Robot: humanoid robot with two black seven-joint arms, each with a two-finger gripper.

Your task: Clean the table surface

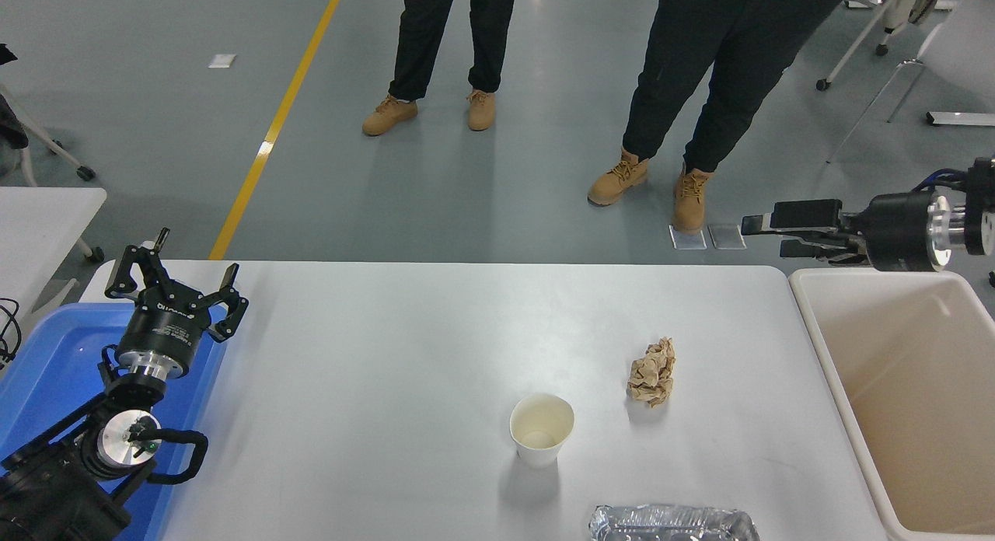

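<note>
— Reaching in from the right edge, the right gripper (766,236) slants downward over the floor just past the bench's far right corner, above the rim of the beige bin (909,385). Can you see how it stands?

— Its two flat fingers (801,212) lie one over the other with a wide gap between them, pointing left. Nothing is held in that gap.

— And the other arm?

— The left gripper (175,280) sits parked at the lower left, over the blue bin (47,362) and beside the bench's left edge. Its fingers are spread wide and it holds nothing.

— Where is the table surface (373,347)?

— It fills the middle of the view, a wide white bench with rounded corners, set between the blue bin at its left end and the beige bin at its right end.

— What lies on it?

— A white paper cup (542,428) stands upright, mouth up, right of centre and toward the near side. A crumpled ball of brown paper (652,371) lies just beyond it to the right, apart from the cup. At the near edge, a crinkled foil tray (672,523) is cut off by the bottom of the picture.

— Is either gripper touching any of them?

— No, both are well apart from all three.

— Anyone else about?

— Two people (699,67) in dark trousers and tan boots stand on the grey floor beyond the far side. A smaller white table (39,214) shows at the left edge.
</note>
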